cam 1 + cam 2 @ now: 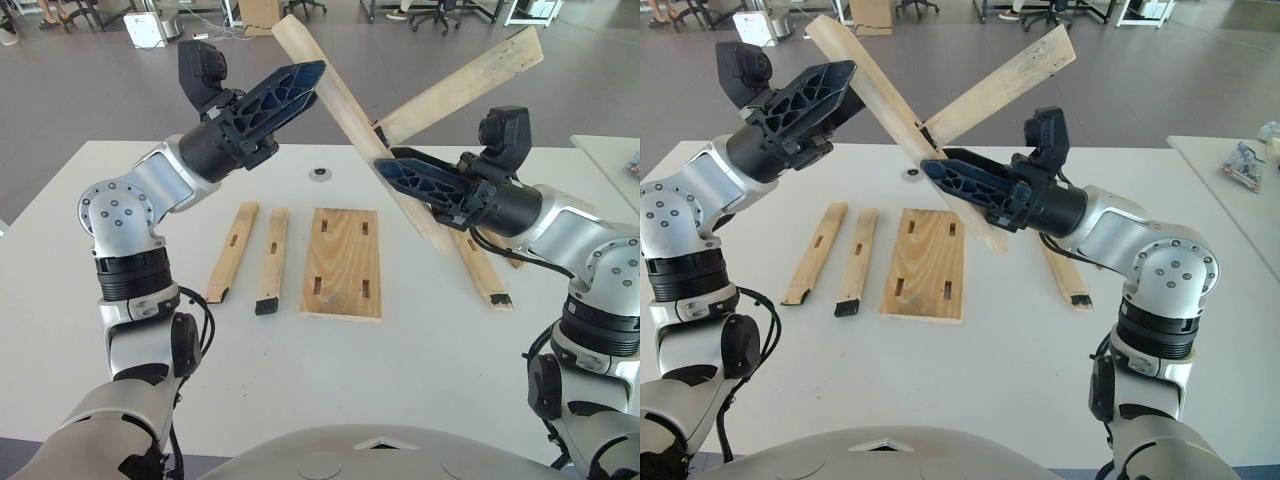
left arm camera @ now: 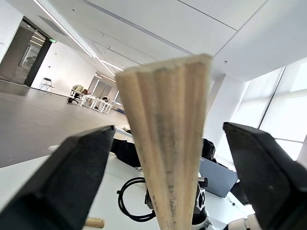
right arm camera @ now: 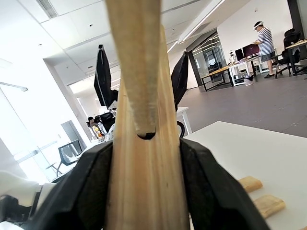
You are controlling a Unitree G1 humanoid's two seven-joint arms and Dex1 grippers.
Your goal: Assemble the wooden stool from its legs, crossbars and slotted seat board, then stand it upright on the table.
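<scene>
A long wooden leg and a crossbar are held joined in a T above the table's far right. My right gripper [image 1: 386, 160] is shut on the leg [image 1: 340, 100] just below the joint. The crossbar slants up to the right from that joint. In the right wrist view the fingers [image 3: 96, 182] press on both sides of the leg [image 3: 144, 201]. My left gripper [image 1: 318, 80] is open around the leg's top end, and the left wrist view shows gaps beside the wood [image 2: 168, 143]. The slotted seat board [image 1: 343, 262] lies flat mid-table. Two legs [image 1: 233, 250] [image 1: 272, 258] lie to its left.
Another leg with a black foot [image 1: 488, 280] lies on the table under my right arm. A small dark round piece [image 1: 320, 174] sits behind the seat board. The white table [image 1: 400, 360] has free room along its front. A second table's corner [image 1: 610, 160] is at the far right.
</scene>
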